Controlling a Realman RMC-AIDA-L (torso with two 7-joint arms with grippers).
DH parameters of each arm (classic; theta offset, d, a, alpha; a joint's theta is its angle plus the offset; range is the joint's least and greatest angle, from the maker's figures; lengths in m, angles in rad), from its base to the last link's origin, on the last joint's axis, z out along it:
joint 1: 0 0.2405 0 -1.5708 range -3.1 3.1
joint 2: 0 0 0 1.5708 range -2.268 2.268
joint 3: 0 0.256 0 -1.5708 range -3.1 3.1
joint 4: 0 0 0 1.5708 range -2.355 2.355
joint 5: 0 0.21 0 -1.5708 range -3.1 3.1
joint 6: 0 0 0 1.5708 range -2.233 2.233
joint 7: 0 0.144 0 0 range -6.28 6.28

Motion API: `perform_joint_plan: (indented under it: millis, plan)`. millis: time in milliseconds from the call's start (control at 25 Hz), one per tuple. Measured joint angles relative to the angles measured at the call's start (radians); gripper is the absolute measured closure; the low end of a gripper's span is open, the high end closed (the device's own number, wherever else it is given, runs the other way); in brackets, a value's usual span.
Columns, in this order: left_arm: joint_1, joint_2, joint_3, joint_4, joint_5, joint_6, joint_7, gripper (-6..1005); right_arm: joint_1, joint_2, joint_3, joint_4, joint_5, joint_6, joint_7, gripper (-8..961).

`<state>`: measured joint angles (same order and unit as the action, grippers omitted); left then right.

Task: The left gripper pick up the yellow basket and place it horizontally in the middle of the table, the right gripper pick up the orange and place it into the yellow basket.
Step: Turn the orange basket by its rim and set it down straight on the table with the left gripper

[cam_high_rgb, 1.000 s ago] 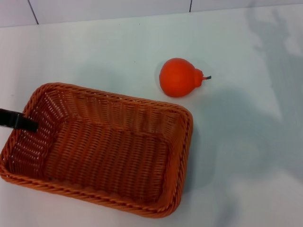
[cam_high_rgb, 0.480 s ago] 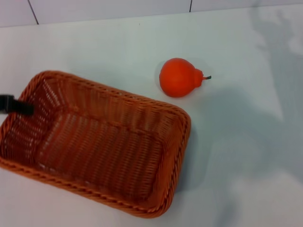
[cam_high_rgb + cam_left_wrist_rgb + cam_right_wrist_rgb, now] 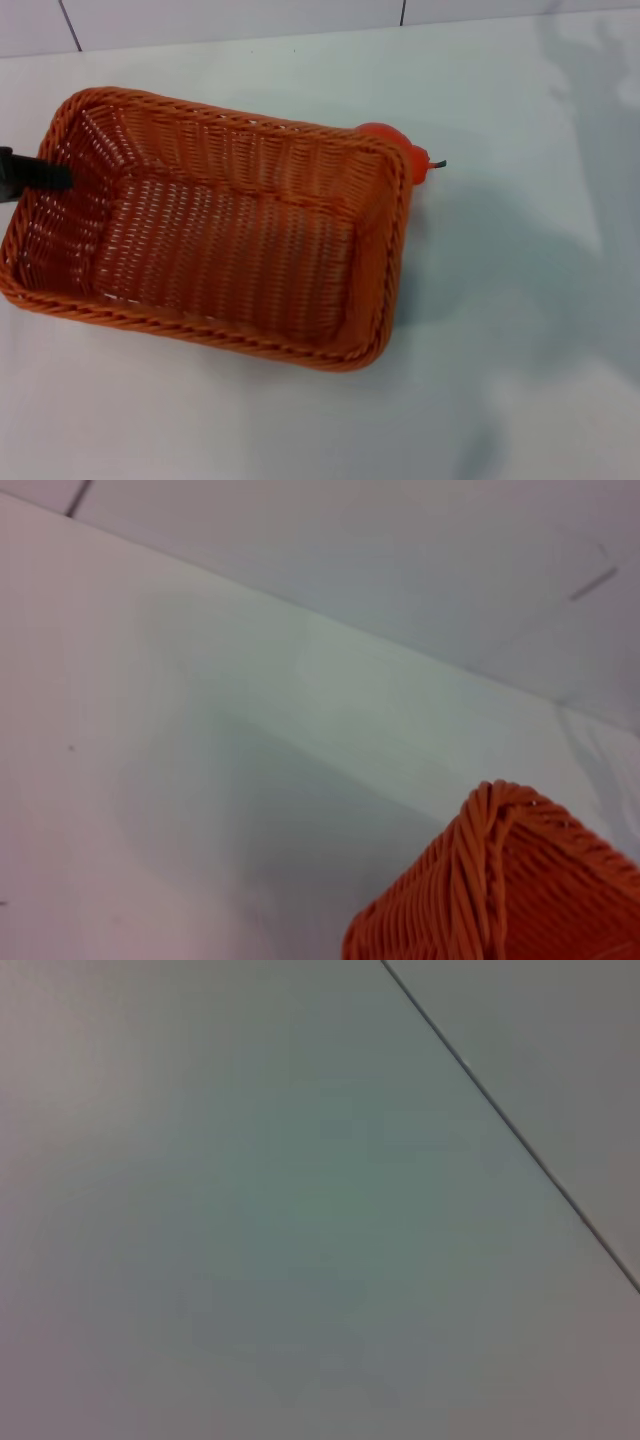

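Observation:
The basket [image 3: 230, 117], woven and orange-brown, hangs over the white table [image 3: 520, 360], casting a shadow to its right. My left gripper [image 3: 35, 174] shows only as a thin black finger at the basket's left wall, gripping it. A corner of the basket also shows in the left wrist view [image 3: 500, 880]. The orange [image 3: 415, 162] lies on the table behind the basket's far right corner, mostly hidden, with its stem sticking out. The right gripper is out of view.
A tiled wall with dark seams [image 3: 68, 24] runs along the table's far edge. The right wrist view shows only a plain pale surface crossed by a dark seam line [image 3: 510, 1125].
The basket has moved up the picture with the left gripper's finger and turned more level. It now covers most of the orange, which has not moved.

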<state>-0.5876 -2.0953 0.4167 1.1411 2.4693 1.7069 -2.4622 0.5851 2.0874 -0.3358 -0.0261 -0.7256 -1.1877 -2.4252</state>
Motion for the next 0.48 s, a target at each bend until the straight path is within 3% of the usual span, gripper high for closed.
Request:
perform_joint_plan:
  millis: [200, 480]
  plan:
    - [0.020, -0.032, -0.035, -0.001, -0.003, -0.087, -0.025, 830, 0.006, -0.001, 0.000, -0.011, 0.000, 0.021, 0.000, 176]
    - [0.048, -0.054, -0.045, -0.003, -0.008, -0.155, -0.045, 829, 0.017, -0.002, 0.002, -0.030, 0.000, 0.058, 0.000, 183]
